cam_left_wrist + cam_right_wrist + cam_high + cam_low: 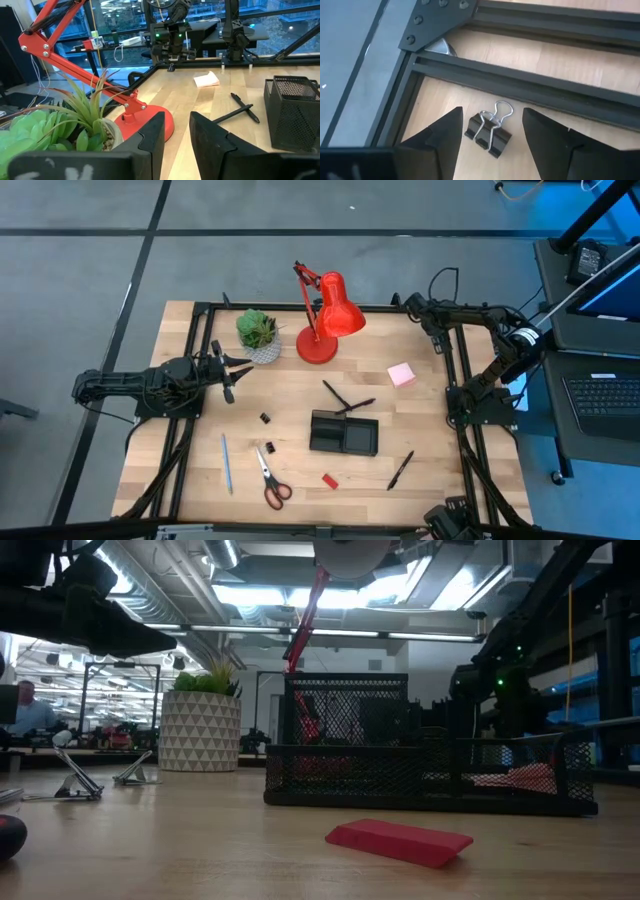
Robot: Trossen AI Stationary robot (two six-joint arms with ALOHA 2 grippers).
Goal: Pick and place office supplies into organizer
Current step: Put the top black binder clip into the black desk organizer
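The black mesh organizer (344, 433) sits near the table's middle, also seen in the low view (430, 775). Around it lie red-handled scissors (270, 480), a blue pen (226, 463), a red block (330, 479), crossed black pens (345, 398), another black pen (400, 470), a pink sticky pad (401, 374) and small black clips (265, 418). My left gripper (225, 375) hovers open by the plant, holding nothing. My right gripper (492, 125) is open at the far right corner. Its fingers stand on either side of a black binder clip (487, 132) that lies on the table.
A red desk lamp (325, 320) and a green potted plant (258, 332) stand at the far edge. The black metal frame (520, 85) runs just beyond the binder clip. The red block lies between the organizer and the near edge.
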